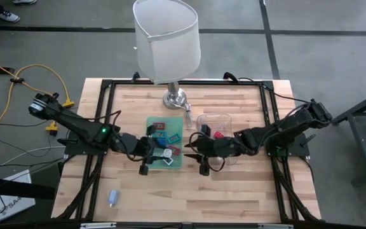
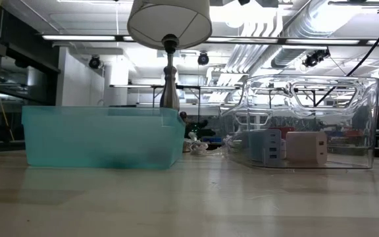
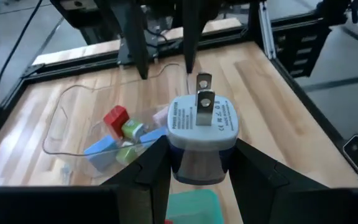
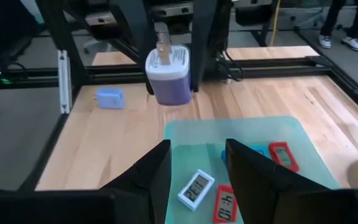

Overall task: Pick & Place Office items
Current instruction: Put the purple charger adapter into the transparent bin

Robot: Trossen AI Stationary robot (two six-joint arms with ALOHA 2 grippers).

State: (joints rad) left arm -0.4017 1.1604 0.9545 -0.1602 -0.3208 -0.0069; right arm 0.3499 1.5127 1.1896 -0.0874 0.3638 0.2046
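Your left gripper [image 3: 194,165] is closed on a white and purple plug charger [image 3: 201,134]. The two fingers squeeze its sides, and its metal prongs stick up. It hangs in the air over the green tray [image 1: 165,141], near the middle of the table [image 1: 246,191].

Your right gripper [image 4: 197,168] is open and holds nothing. It hangs over the other edge of the green tray, just beside the left one. The two arms are close together, so they could bump if you move both at once.

The clear bin [image 3: 73,134] is on the far side of the charger. A red block [image 3: 115,116], blue pieces [image 3: 101,149] and green pieces [image 3: 131,130] already sit in it. I think the charger should go there too.

Here is what could go wrong. The charger is round and smooth, so it could slip out if you swing fast. It could also hit the bin's wall if you go too low.

Small flat clocks, one white [image 4: 196,188] and some red [image 4: 224,204], lie in the green tray. A light blue charger [image 1: 113,197] sits alone on the table, well apart. The lamp [image 1: 168,44] stands at the back.
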